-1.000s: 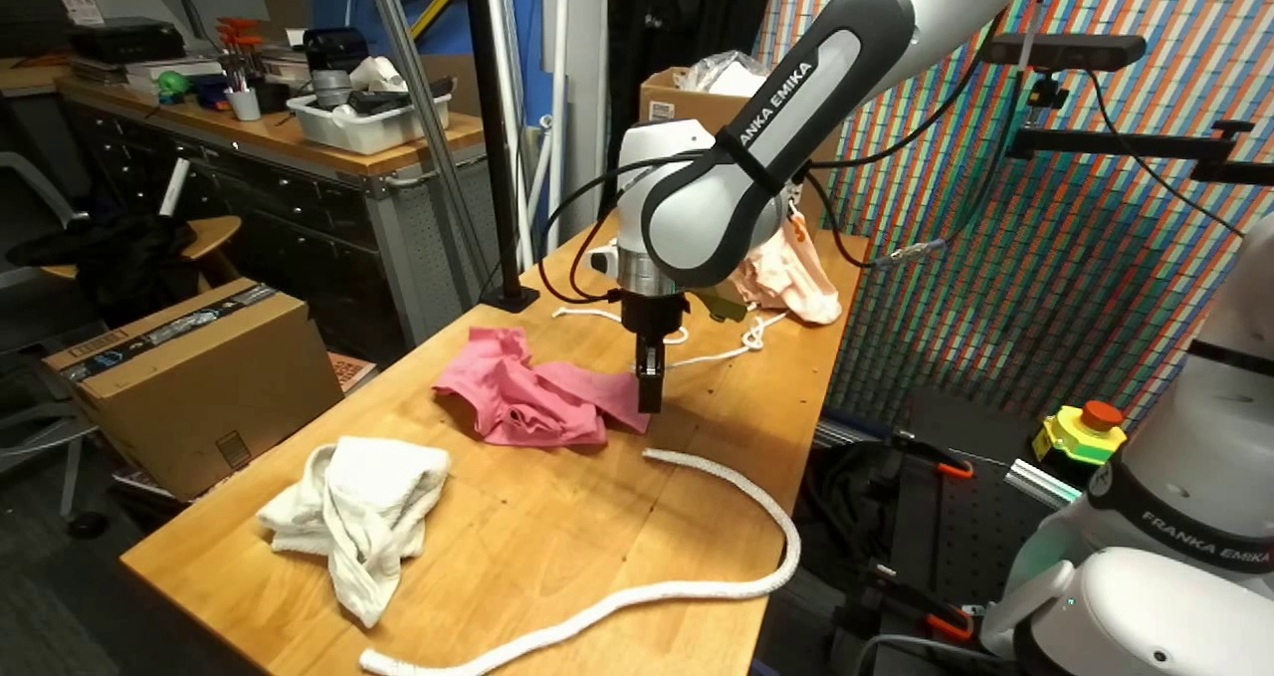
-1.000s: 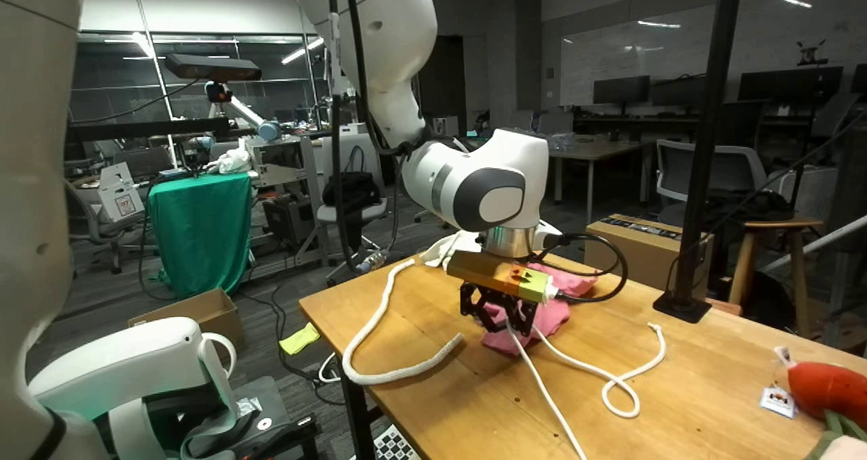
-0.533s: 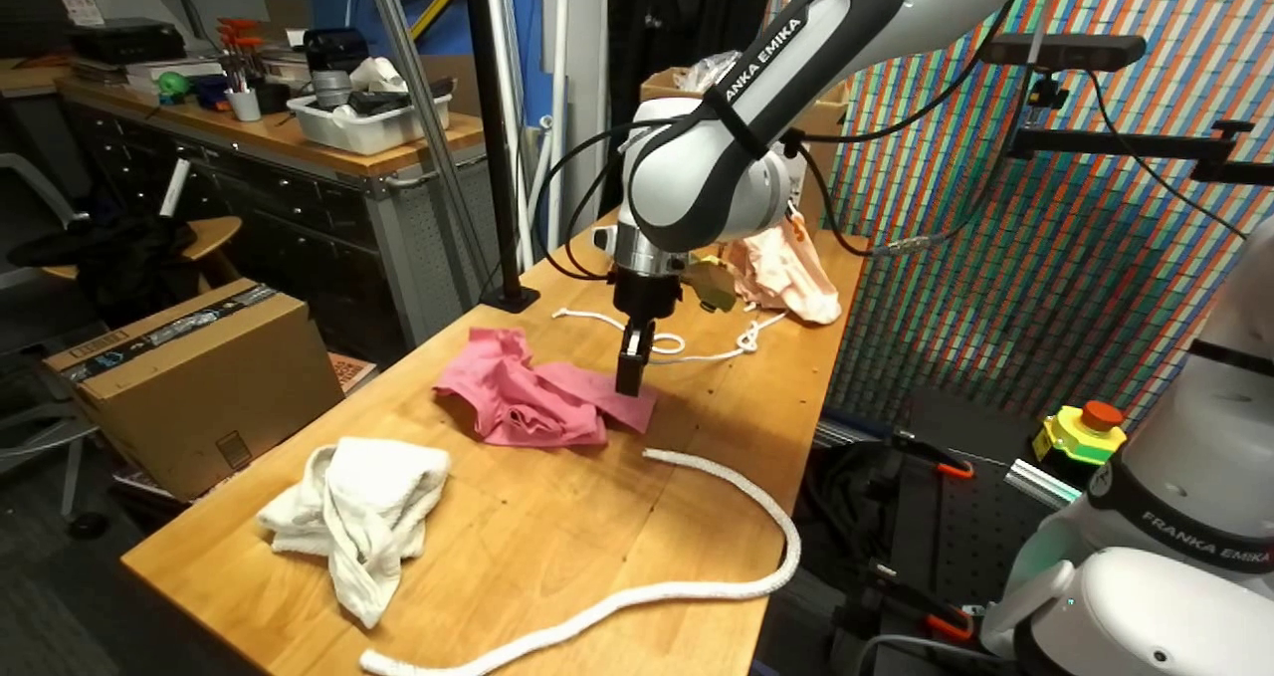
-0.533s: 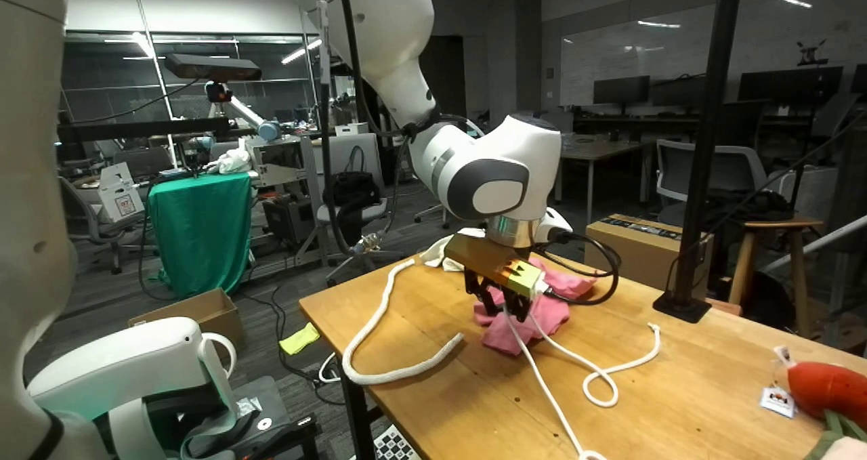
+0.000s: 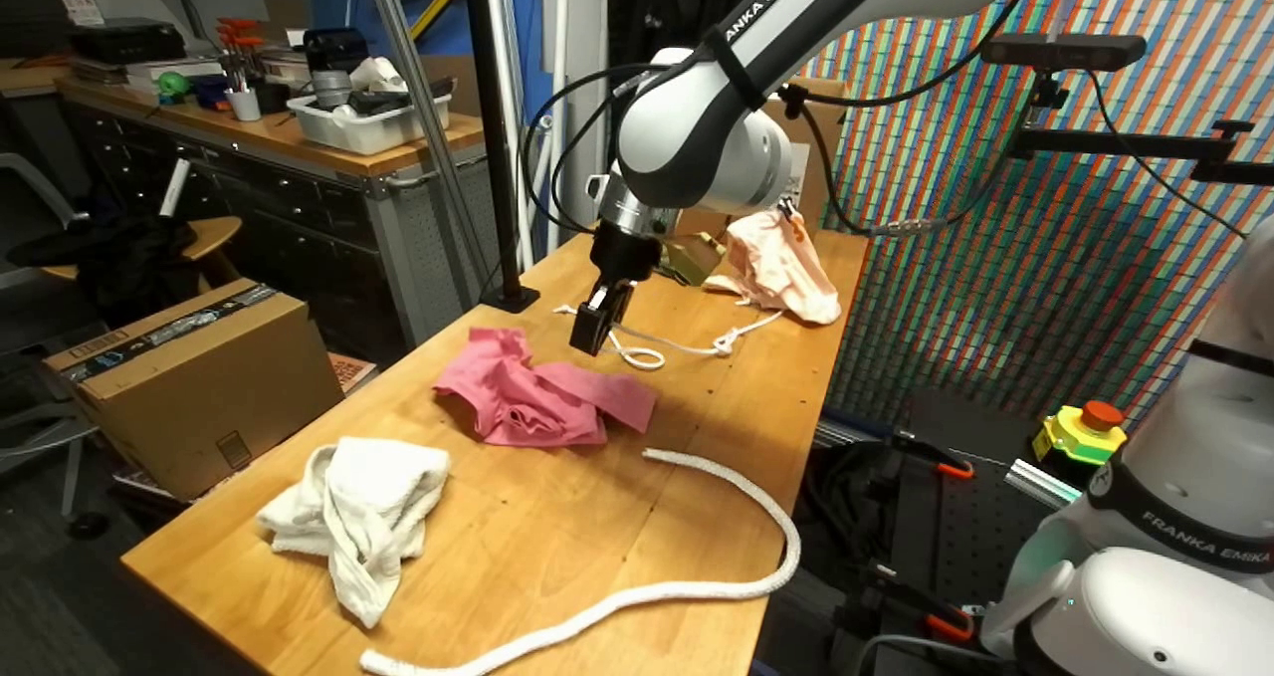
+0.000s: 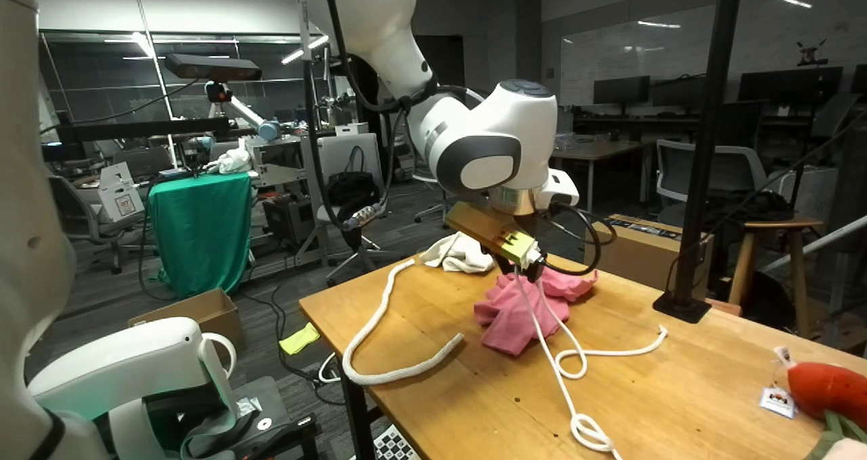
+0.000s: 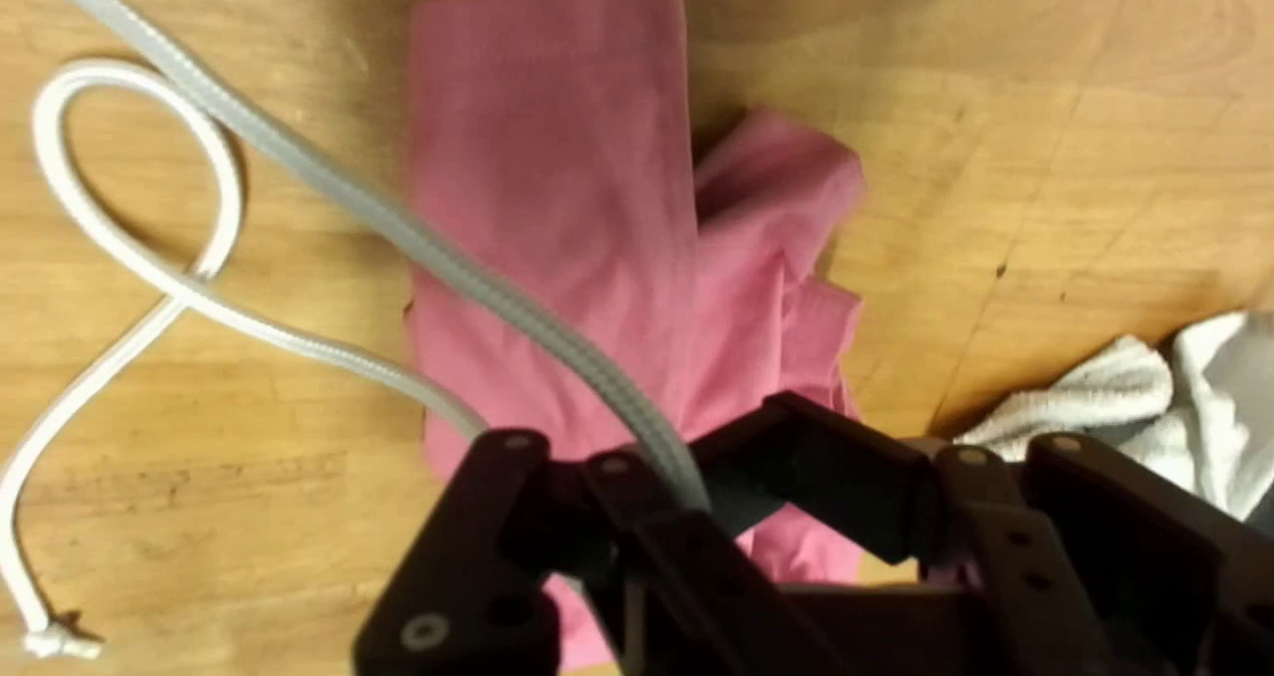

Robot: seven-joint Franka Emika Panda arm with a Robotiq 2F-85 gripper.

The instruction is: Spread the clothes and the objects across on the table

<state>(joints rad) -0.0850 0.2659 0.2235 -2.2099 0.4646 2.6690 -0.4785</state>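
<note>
The Robotiq gripper (image 5: 590, 336), jaws together, pinches the thin white looped cord (image 7: 478, 280) above the pink-red cloth (image 5: 537, 397); on the wooden table (image 5: 498, 547), the cream-white towel (image 5: 373, 502) lies beside an end of the thick white rope (image 5: 717, 589)

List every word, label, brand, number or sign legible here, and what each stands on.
"ANKA EMIKA", on the forearm; its start seems hidden by the black strap.
"FRANKA EMIKA", on the black band at lower right in an exterior view.
Too small or blurred to read: print on the tape of the cardboard box, on the tag beside the red item, and on the white carton in the background.
</note>
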